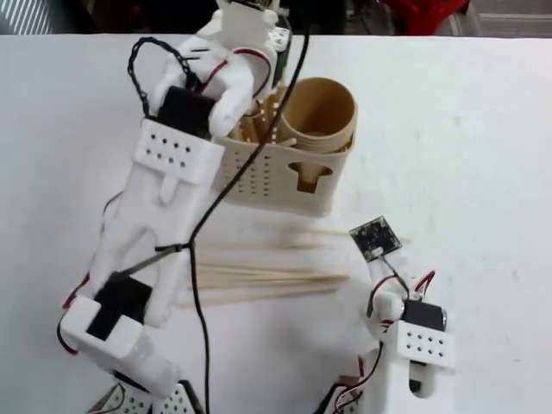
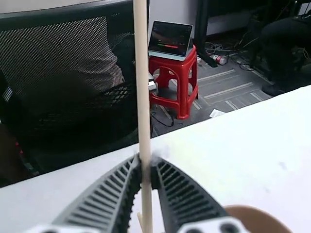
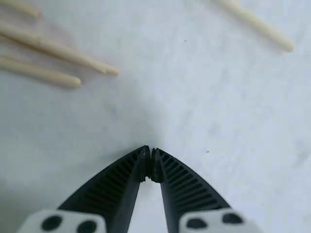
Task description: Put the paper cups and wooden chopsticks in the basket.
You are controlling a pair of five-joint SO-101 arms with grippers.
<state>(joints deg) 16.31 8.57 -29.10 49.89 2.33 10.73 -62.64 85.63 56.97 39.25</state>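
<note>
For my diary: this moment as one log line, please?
left gripper: shut on chopstick | right gripper: shut, empty | paper cups: in basket

A white table (image 1: 483, 129) covers most of the high view, with a red object (image 1: 427, 10) at the upper right edge. Beyond the table, the left wrist view shows a black mesh chair (image 2: 68, 73) beside a red stool (image 2: 177, 80) carrying a small screen (image 2: 170, 39), with cables (image 2: 211, 49) on the floor nearby.

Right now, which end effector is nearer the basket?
Left. The left end effector is at the basket, shut on a chopstick; the right end effector is apart, near loose chopsticks on the table.
</note>
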